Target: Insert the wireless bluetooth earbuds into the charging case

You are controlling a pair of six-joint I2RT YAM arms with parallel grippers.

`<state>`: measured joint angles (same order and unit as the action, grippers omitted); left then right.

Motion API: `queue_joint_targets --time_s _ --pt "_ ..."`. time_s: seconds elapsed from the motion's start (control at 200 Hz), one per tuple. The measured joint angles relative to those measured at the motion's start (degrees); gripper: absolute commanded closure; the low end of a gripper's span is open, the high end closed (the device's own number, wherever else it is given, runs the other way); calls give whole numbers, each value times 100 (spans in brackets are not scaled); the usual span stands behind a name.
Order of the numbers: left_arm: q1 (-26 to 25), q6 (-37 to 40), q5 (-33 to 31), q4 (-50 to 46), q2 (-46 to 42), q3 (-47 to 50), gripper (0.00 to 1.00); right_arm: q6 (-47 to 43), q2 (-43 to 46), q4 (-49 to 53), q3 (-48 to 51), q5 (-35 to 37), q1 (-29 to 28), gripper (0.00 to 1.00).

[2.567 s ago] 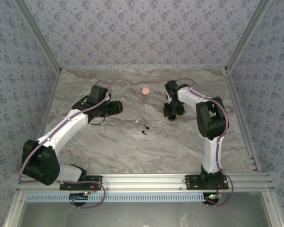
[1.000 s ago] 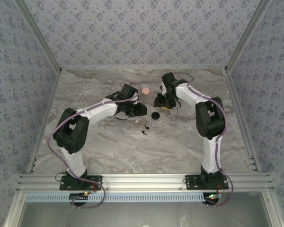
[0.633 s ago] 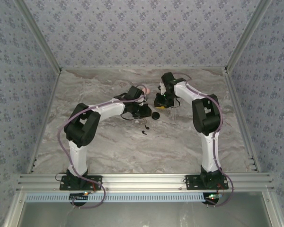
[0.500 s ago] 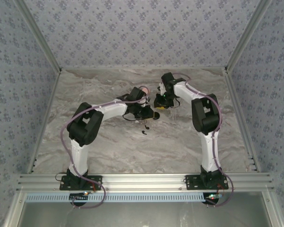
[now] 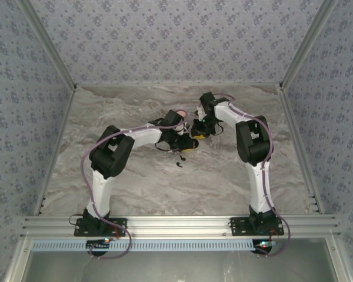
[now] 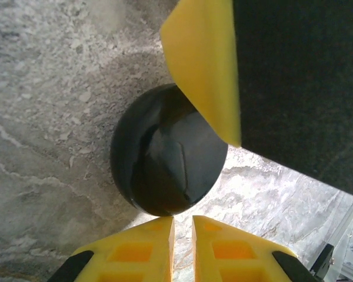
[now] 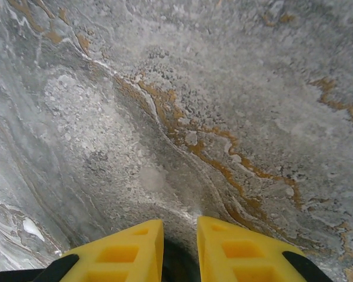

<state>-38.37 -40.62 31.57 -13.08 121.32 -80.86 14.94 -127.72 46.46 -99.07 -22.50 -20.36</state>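
Arms from both sides converge at the middle of the marble table (image 5: 135,182) in the overhead view, the left gripper (image 5: 186,145) just below and left of the right gripper (image 5: 198,132). The charging case (image 6: 165,153), a round black puck, lies flat on the stone at the centre of the left wrist view. The left gripper enters from the bottom edge of that frame with its yellow fingers (image 6: 147,247) pressed together, only a thin slit between them, holding nothing. Their tips sit right at the case's lower rim. From the upper right, one yellow finger of the right gripper overlaps the case's upper right edge. In the right wrist view the right gripper (image 7: 179,223) shows its fingers close together at the bottom of the frame, with a dark shape in the narrow gap; whether they pinch it I cannot tell. The wireless bluetooth earbuds (image 5: 180,160) lie loose on the table just below the left gripper in the overhead view. A pink disc (image 5: 180,112) sits just above the left arm's wrist.
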Motion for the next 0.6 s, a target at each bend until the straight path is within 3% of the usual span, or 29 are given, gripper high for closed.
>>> queue_joint_targets --time_s 0.6 --pt "-28 173 -599 -684 37 -247 87 -85 439 -28 704 452 72 77"
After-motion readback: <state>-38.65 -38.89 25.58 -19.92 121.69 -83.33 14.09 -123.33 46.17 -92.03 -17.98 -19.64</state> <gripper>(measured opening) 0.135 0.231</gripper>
